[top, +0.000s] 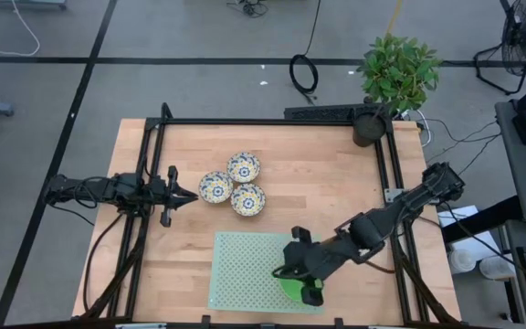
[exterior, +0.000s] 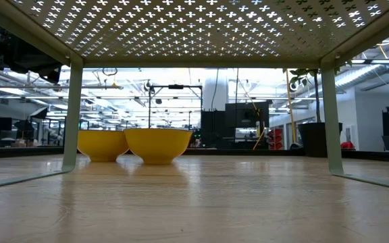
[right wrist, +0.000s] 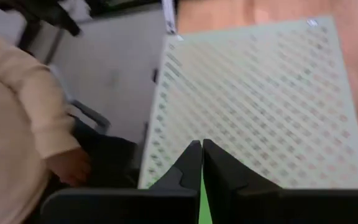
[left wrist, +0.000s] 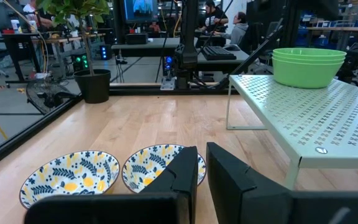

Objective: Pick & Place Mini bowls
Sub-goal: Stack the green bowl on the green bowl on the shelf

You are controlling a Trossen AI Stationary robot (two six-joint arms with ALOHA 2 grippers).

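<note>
Three white bowls with blue-and-yellow flowers (top: 236, 185) stand as a cluster on the wood table; two of them (left wrist: 70, 175) (left wrist: 157, 165) show in the left wrist view, and in the low view (exterior: 157, 145) their outsides look yellow. Green bowls (left wrist: 308, 65) sit stacked on the pale-green perforated stand (top: 245, 265), toward its near right corner (top: 292, 287). My left gripper (top: 187, 194) is held shut above the table just left of the patterned bowls. My right gripper (top: 283, 271) hovers shut above the stand; a sliver of green (right wrist: 201, 208) shows through its narrow gap.
The stand is a raised shelf on thin legs (exterior: 329, 115) near the table's near edge. A potted plant (top: 395, 78) stands at the far right corner. A person's cream sleeve and hand (right wrist: 73, 165) show beyond the near edge. Bare wood (top: 336, 183) lies right of the bowls.
</note>
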